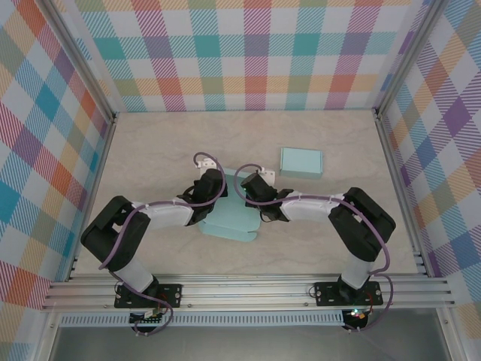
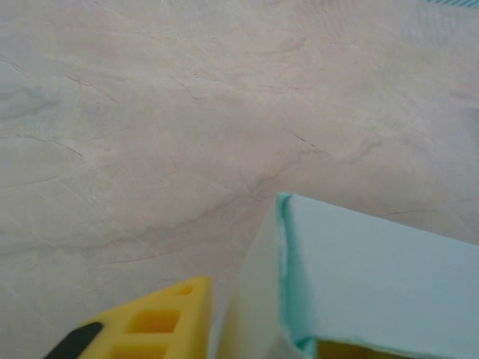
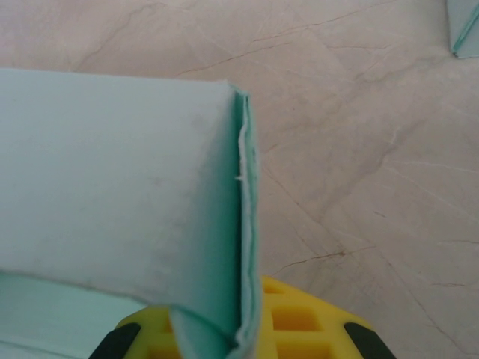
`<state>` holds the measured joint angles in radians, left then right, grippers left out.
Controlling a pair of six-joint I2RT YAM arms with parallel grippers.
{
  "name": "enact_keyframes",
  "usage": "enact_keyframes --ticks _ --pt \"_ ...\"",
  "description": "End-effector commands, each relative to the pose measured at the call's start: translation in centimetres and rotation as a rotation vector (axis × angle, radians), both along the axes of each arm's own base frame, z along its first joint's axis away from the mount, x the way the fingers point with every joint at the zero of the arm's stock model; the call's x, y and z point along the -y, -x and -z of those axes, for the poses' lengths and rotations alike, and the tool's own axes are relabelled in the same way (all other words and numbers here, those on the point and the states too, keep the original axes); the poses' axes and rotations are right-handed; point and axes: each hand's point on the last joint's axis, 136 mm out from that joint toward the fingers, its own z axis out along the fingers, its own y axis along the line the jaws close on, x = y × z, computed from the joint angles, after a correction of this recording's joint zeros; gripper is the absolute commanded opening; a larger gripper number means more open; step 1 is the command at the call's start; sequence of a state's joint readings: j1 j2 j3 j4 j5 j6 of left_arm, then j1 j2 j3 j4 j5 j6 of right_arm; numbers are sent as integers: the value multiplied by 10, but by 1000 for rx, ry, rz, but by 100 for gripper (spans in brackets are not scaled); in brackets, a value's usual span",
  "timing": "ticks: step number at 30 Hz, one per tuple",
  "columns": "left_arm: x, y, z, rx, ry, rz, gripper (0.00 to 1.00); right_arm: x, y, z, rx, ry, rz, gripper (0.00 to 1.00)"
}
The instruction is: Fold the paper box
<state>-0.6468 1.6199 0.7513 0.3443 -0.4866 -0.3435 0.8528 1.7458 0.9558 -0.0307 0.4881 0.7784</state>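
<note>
Yellow fingers of my right pincer clamp the paper box's upright wall. My left pincer straddles its opposite wall, and I cannot tell its grip. Beyond the paper box, apart, lies a second box.

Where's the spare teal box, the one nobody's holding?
Top view: the spare box lies right of centre, just beyond the right gripper, apart from the box being folded.

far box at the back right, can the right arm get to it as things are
Probably not yet: its fingers are shut on a flap of the near box. The table up to the far box looks bare otherwise.
</note>
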Motion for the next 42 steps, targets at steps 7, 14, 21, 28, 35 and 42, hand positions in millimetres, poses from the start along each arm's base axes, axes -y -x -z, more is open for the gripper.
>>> enact_keyframes --ticks 7,14,21,28,35,42 --pt "-41 -20 -38 172 10 -290 9 -1 17 16 -61 23 -34 0" --pt "-60 -22 -25 121 14 -366 17 -2 22 24 -78 18 -18 0" --pt "-5 -10 -36 29 166 2 46 1 19 21 -104 76 3 0" --pt "-6 24 -50 -83 183 77 55 5 24 17 -154 111 6 0" --pt "-14 49 -49 -169 176 93 66 7 30 4 -207 93 -24 0" --pt "-9 65 -80 -142 227 168 79 4 42 -1 -409 -19 -158 0"
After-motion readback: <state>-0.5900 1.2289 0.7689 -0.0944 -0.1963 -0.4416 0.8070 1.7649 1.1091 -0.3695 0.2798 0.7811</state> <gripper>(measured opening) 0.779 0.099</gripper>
